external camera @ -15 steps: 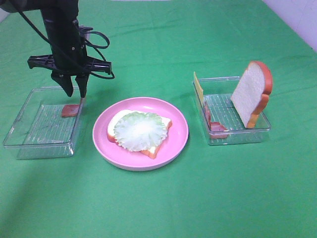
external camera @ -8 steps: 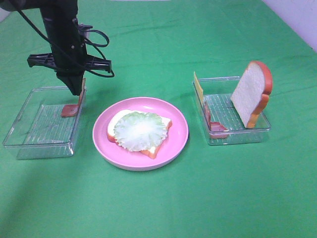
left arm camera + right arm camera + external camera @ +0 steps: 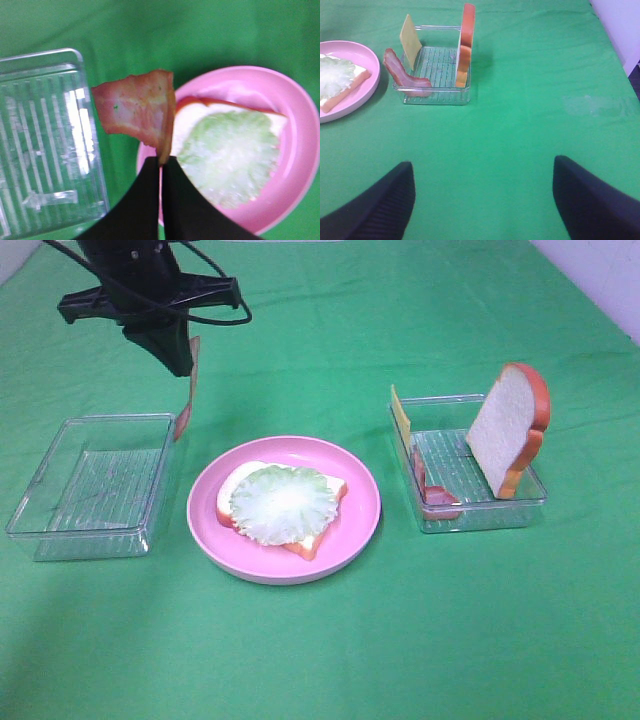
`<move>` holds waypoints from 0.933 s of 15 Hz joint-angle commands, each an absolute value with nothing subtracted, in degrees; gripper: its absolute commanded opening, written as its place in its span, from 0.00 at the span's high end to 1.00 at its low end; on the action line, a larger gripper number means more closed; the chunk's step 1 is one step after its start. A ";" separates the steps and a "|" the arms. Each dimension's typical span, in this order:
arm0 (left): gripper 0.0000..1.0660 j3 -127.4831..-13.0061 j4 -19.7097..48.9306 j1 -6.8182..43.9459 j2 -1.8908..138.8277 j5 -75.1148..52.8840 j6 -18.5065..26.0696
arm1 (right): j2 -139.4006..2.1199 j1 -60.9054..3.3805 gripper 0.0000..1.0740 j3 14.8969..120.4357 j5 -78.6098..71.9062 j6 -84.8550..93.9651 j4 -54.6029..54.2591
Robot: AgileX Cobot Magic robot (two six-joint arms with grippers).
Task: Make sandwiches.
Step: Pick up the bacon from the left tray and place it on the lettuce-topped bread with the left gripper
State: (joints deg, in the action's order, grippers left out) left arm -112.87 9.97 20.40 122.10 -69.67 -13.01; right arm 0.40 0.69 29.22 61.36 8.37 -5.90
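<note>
On the pink plate (image 3: 360, 515) lies a bread slice (image 3: 318, 537) with a round leaf of lettuce (image 3: 282, 502) on top. My left gripper (image 3: 185, 368) is shut on a bacon strip (image 3: 186, 390) that hangs in the air between the empty left tray (image 3: 92, 485) and the plate. The left wrist view shows the bacon strip (image 3: 137, 107) pinched at one end by the shut fingers (image 3: 150, 200), above the plate (image 3: 295, 120). The right tray (image 3: 470, 480) holds a second bread slice (image 3: 508, 430) on edge, a cheese slice (image 3: 401, 418) and another bacon strip (image 3: 433, 495). My right gripper (image 3: 482, 195) stands open, away from the tray (image 3: 437, 75).
A green cloth (image 3: 420, 640) covers the whole table. The white wall edge (image 3: 600, 270) shows at the far right corner. The left arm's black cables (image 3: 215, 290) hang near its wrist.
My left gripper shut on the bacon strip in the left tray, then lifted it up and slightly right, out of the tray. The right arm has not moved.
</note>
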 commanded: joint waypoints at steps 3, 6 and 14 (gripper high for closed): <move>1.00 -112.36 17.99 29.22 122.04 -70.76 -8.77 | 1.15 0.92 0.32 28.99 60.85 9.11 -6.13; 1.00 -112.36 17.53 33.69 123.19 -69.61 -8.77 | 1.15 0.92 0.32 28.99 60.85 9.11 -6.13; 1.00 -112.36 6.47 35.24 129.03 -73.63 -12.49 | 1.15 0.92 0.32 28.99 60.85 9.11 -6.30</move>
